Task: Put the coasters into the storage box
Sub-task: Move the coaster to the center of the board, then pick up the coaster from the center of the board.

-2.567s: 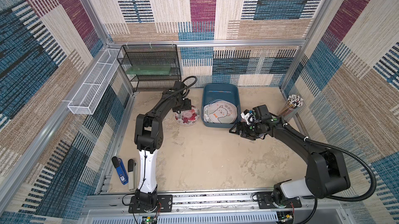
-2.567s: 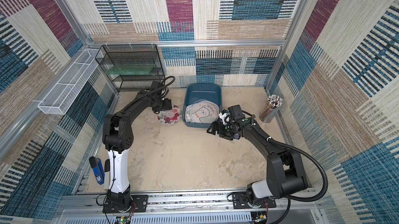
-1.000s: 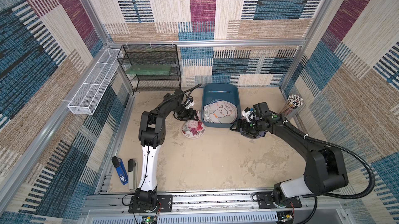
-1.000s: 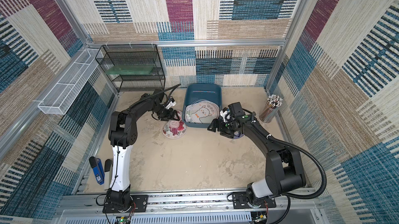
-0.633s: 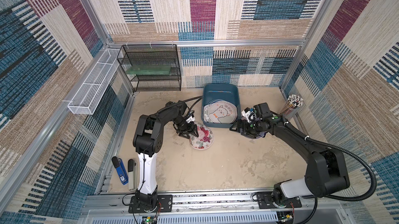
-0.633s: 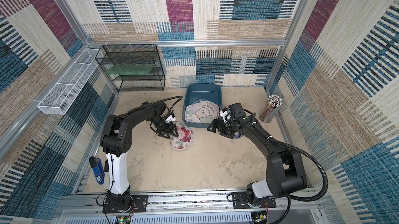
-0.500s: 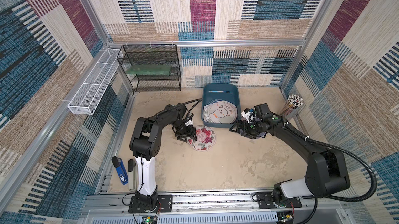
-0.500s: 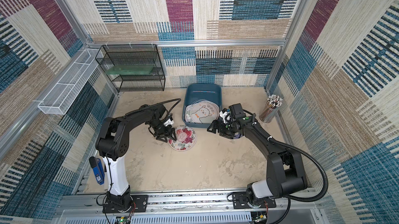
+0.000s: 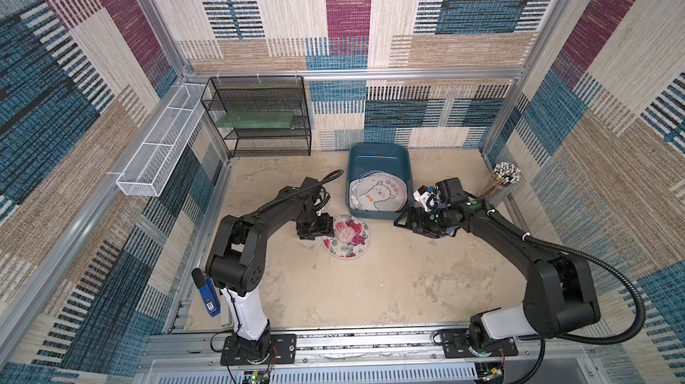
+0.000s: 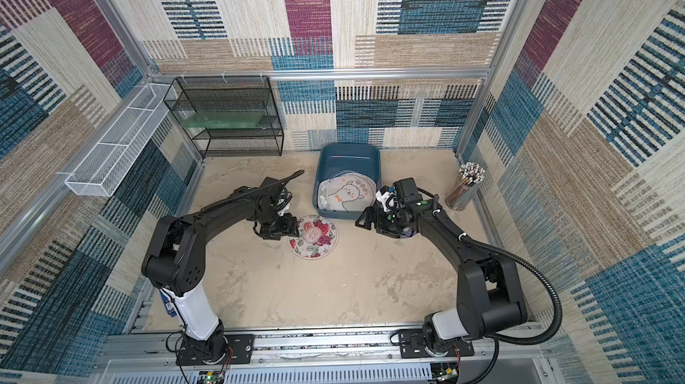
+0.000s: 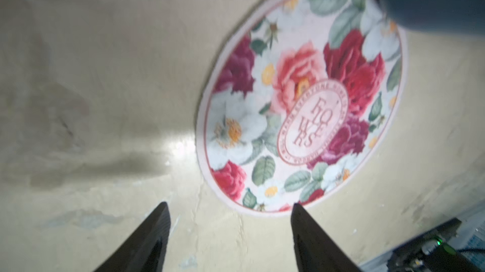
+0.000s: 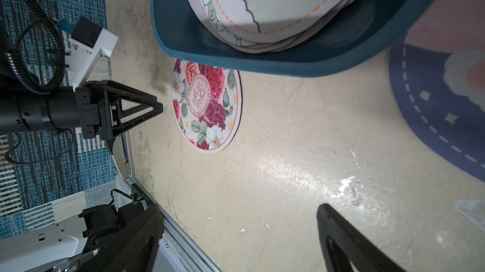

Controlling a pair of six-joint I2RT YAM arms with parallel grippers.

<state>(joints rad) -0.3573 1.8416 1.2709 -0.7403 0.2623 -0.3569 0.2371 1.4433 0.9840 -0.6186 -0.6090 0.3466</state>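
A round floral coaster [image 9: 346,237] [image 10: 313,237] [image 11: 301,95] [image 12: 207,108] lies flat on the table, just in front of the storage box. My left gripper [image 9: 326,228] [image 10: 288,230] [image 11: 229,205] is low beside the coaster's left edge. It is open, with one fingertip at the rim and nothing between the fingers. The teal storage box [image 9: 378,150] [image 10: 350,150] [image 12: 262,60] holds a stack of coasters, topped by a white animal one [image 9: 378,193] [image 10: 346,193]. My right gripper [image 9: 404,221] [image 10: 365,223] [image 12: 238,207] hangs open and empty at the box's front right corner. A dark blue coaster [image 12: 433,105] lies under that arm.
A black wire rack [image 9: 259,119] stands at the back left, and a white mesh tray [image 9: 159,152] hangs on the left wall. A cup of sticks [image 9: 500,182] stands at the right wall. A blue tool [image 9: 207,297] lies at the front left.
The floral coaster slid from beside the box's left wall forward and right to the spot in front of the box, pushed along by the left gripper. The right arm stayed put.
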